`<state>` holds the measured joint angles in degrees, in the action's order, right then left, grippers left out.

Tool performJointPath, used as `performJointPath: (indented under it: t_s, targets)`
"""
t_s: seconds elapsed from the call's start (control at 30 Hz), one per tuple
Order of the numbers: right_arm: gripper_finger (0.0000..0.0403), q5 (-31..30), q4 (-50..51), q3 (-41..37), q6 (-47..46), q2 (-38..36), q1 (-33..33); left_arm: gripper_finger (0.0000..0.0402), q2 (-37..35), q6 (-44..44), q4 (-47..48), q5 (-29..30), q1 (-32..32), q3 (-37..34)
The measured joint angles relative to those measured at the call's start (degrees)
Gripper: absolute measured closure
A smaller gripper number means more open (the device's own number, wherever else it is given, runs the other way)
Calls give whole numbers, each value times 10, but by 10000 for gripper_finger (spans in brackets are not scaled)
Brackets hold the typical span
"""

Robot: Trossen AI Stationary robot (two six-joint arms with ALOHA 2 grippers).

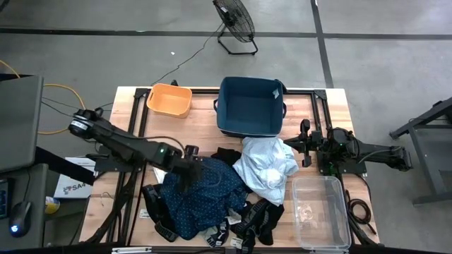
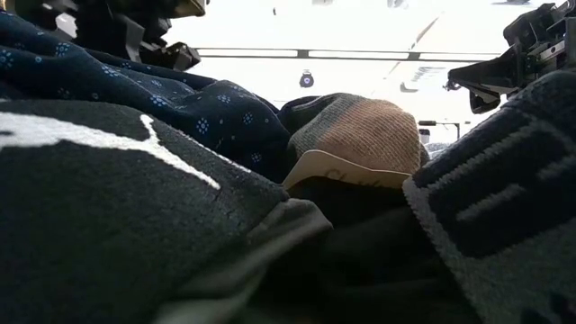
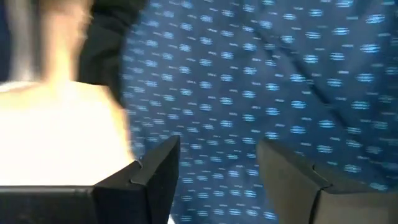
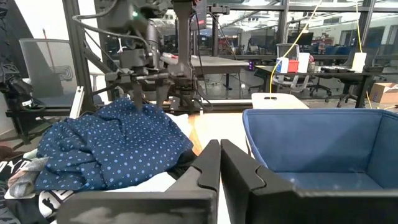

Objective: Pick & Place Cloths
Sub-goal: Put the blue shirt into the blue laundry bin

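A dark-blue patterned shirt (image 1: 201, 194) lies heaped at the table's near middle. A pale blue-white shirt (image 1: 265, 169) lies to its right, and black pieces (image 1: 261, 219) lie along the near edge. In the low view a grey-green sock (image 2: 360, 130) rests on top of the pile. My left gripper (image 1: 187, 175) stands open, pointing steeply down at the patterned shirt's (image 3: 280, 74) raised top (image 4: 134, 115). My right gripper (image 4: 220, 146) is shut and level. It hovers at the table's right side (image 1: 300, 144), beside the pale shirt, with nothing in it. My left gripper (image 4: 147, 102) comes at the patterned shirt from above with its fingers apart. The tips stand right at the shirt's highest fold (image 4: 149, 112). I cannot tell whether they touch the cloth.
A navy fabric bin (image 1: 251, 106) stands at the far middle, with an orange tub (image 1: 169, 100) to its left. A clear plastic box (image 1: 321, 212) sits at the near right corner. A black garment with a white logo (image 2: 108, 198) fills the low view's foreground. A floor fan (image 1: 234, 21) stands beyond the table.
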<state>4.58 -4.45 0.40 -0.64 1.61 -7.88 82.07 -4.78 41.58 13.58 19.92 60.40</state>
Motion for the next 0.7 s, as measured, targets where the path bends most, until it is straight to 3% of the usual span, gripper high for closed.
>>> performJointPath:
  t_s: [0.13,0.27,0.43,0.7]
  targets:
    - [399,0,0,0,0,0,0,175,12,35,2,35,22,0]
    - [399,0,0,0,0,0,0,121,11,41,-11,32,27,0]
    - [399,-1,2,0,0,0,0,60,12,16,-12,-49,15,0]
    - [399,0,1,0,0,0,0,48,39,18,-19,-118,-13,-1]
